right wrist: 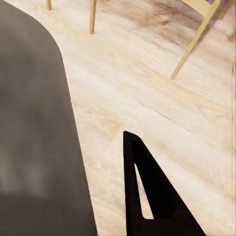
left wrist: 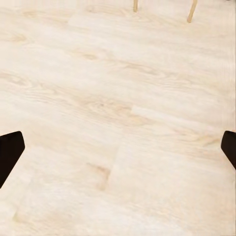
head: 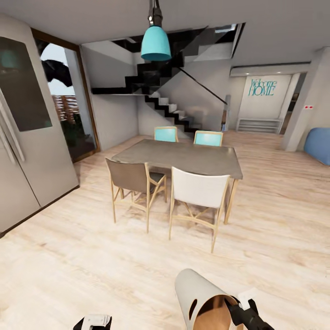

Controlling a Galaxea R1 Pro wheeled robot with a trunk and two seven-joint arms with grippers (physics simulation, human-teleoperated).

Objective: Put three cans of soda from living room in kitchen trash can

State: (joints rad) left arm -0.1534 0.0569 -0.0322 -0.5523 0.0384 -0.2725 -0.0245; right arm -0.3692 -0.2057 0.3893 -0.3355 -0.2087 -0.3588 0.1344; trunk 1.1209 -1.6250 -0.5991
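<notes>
No soda can shows in these views. I am on light wood floor facing a dining area. My right gripper (head: 239, 309) is low at the right, clamped on the rim of a tilted grey cylindrical trash can (head: 201, 298) whose open mouth faces me. In the right wrist view the can's dark wall (right wrist: 34, 128) looms close beside one black finger (right wrist: 147, 196); the other finger is hidden. My left gripper (head: 94, 322) hangs low at the left; its wrist view has that gripper (left wrist: 121, 145) open over bare floor, nothing between its fingers.
A grey dining table (head: 183, 158) with several chairs (head: 199, 190) stands straight ahead. A steel fridge (head: 27, 137) and a glass door (head: 68, 105) are on the left. Behind are stairs (head: 169, 107), a teal lamp (head: 156, 42) and a blue seat (head: 319, 144).
</notes>
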